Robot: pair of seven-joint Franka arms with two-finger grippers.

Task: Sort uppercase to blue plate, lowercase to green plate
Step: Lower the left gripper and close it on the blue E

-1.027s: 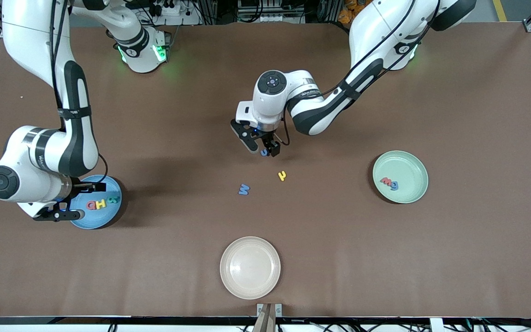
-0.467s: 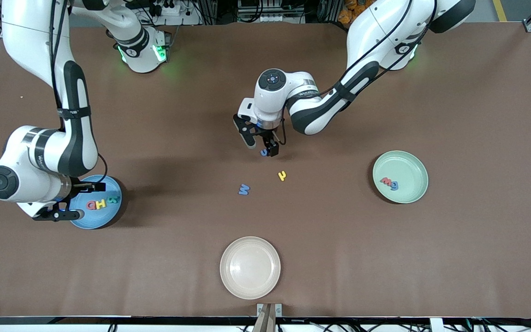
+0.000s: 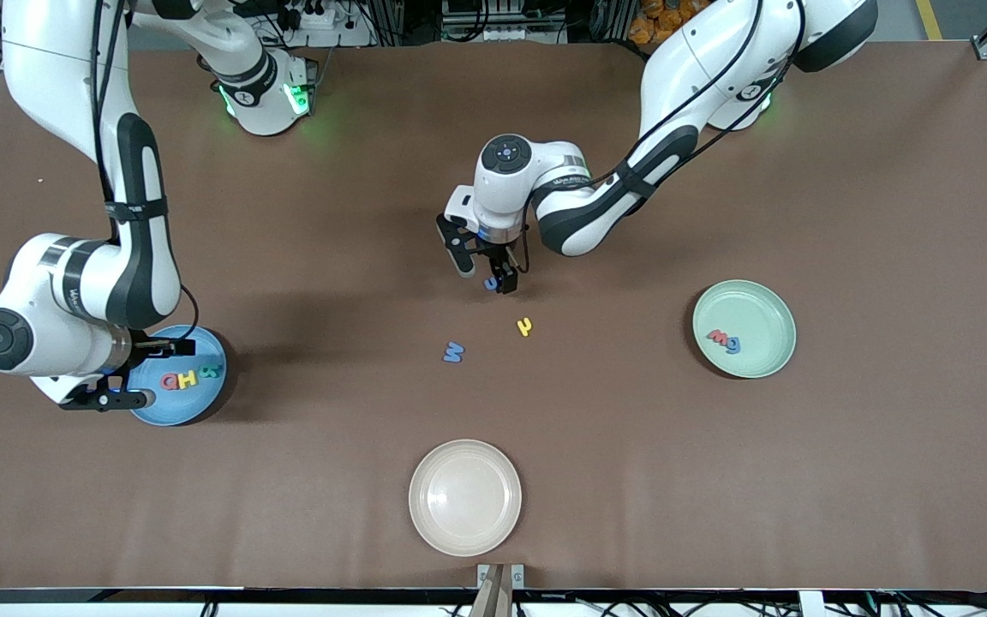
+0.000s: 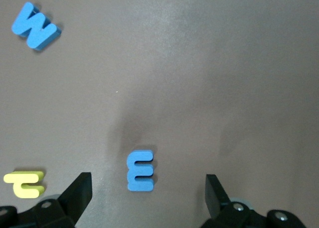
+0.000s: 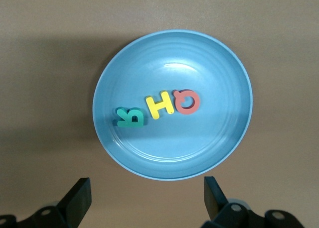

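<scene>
My left gripper (image 3: 485,272) (image 4: 148,198) hangs open at mid-table, its fingers on either side of a small blue lowercase E-like letter (image 3: 491,284) (image 4: 140,171) without touching it. Nearer the front camera lie the yellow hooked lowercase letter (image 3: 525,326) (image 4: 25,183) and the blue capital W (image 3: 453,352) (image 4: 35,26). The blue plate (image 3: 176,410) (image 5: 172,153) holds red Q (image 3: 170,381) (image 5: 186,101), yellow H (image 3: 188,378) (image 5: 160,104) and teal R (image 3: 210,372) (image 5: 129,117). Over its rim my right gripper (image 3: 144,374) (image 5: 147,195) waits, open and empty. The green plate (image 3: 759,308) holds a red m (image 3: 718,337) and a blue-grey letter (image 3: 732,344).
A cream-beige plate (image 3: 464,497) with nothing in it sits near the table's front edge, in the middle. Brown tabletop stretches between the three plates.
The left arm's elbow has swung slightly and its gripper has come down a little over the blue E-like letter. The right arm and all letters have stayed put.
</scene>
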